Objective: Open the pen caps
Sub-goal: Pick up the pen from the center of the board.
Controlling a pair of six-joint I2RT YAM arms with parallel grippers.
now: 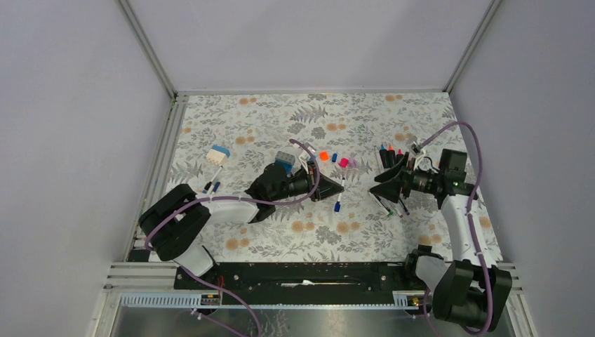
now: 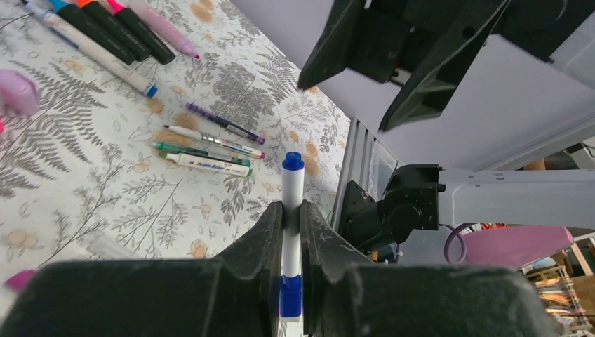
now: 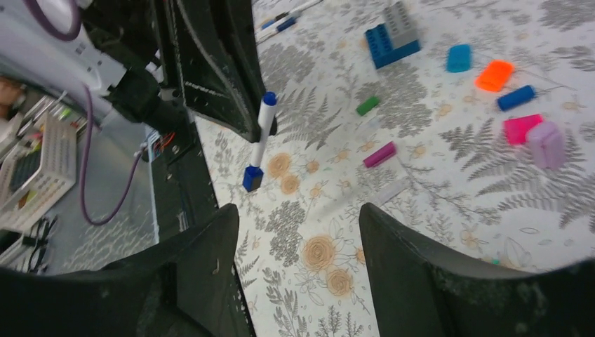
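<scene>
**Top view.** The left gripper [image 1: 335, 188] and the right gripper [image 1: 380, 185] are shown facing each other above the table [image 1: 231, 133], near enough for a two-handed pull. A white pen [image 1: 337, 203] is carried by the left. Loose caps, among them an orange cap [image 1: 324, 155] and a pink cap [image 1: 343, 162], lie just beyond it beside a blue-and-grey block [image 1: 284, 160]. A row of markers [image 1: 390, 156] is laid behind the right gripper.

**Left wrist view.** The left gripper [image 2: 291, 210] is seen clamped on the pen [image 2: 292, 189] at mid-barrel, so that a blue tip [image 2: 292, 161] is left projecting past the fingers, presumably for the other arm to seize. A second blue piece [image 2: 290, 295] sits lower, between the jaws. Which of the two is the cap cannot be told. Thin pens [image 2: 210, 151] are scattered on the cloth beyond.

**Right wrist view.** The right gripper [image 3: 298, 225] is shown with its jaws apart and nothing between them, aimed toward the held pen [image 3: 260, 140] but well short of it. A green cap [image 3: 367, 105] and a magenta cap [image 3: 379, 154] lie between pen and block [image 3: 393, 35].
</scene>
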